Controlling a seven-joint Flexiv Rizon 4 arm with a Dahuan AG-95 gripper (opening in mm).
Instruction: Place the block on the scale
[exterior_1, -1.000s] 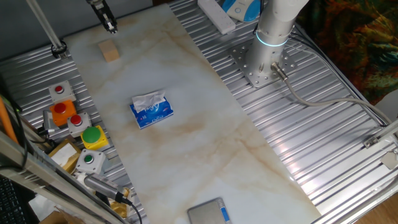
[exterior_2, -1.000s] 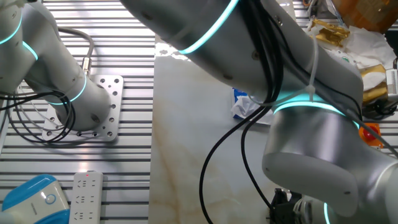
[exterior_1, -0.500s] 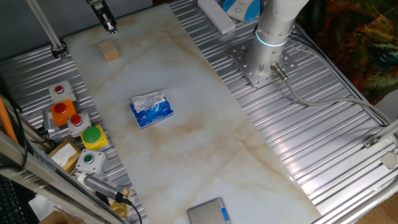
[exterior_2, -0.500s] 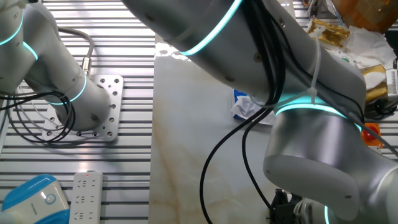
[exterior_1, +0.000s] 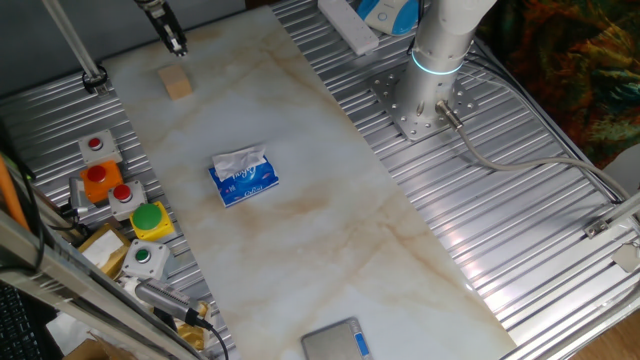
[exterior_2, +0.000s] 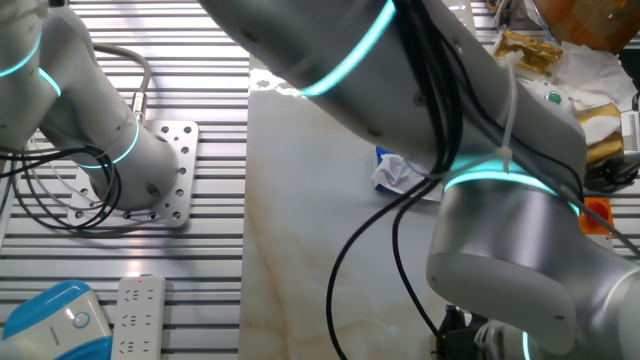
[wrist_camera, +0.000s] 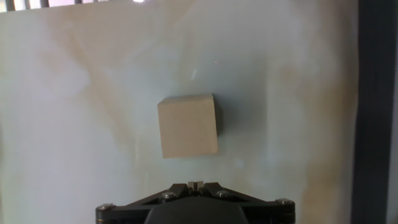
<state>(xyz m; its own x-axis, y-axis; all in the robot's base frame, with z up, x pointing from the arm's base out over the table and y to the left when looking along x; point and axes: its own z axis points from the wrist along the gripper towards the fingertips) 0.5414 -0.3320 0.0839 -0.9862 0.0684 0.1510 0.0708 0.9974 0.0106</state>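
Note:
The block (exterior_1: 177, 82) is a small tan wooden cuboid lying on the white marble tabletop at the far left; in the hand view the block (wrist_camera: 188, 126) sits at the centre, below the hand. My gripper (exterior_1: 176, 41) hangs above and just behind the block, apart from it. In the hand view the gripper (wrist_camera: 194, 184) has its two fingertips pressed together with nothing between them. The scale (exterior_1: 338, 342), a flat grey slab with a blue strip, lies at the near edge of the table, far from the block. In the other fixed view the arm hides block and scale.
A blue-and-white tissue pack (exterior_1: 243, 177) lies mid-table between block and scale; it shows partly behind the arm in the other fixed view (exterior_2: 395, 170). A box of coloured buttons (exterior_1: 120, 195) stands at the left edge. The arm's base (exterior_1: 425, 95) stands on ribbed metal to the right.
The arm has shifted very slightly and the gripper sits a touch lower. The block, tissue pack and scale have not moved.

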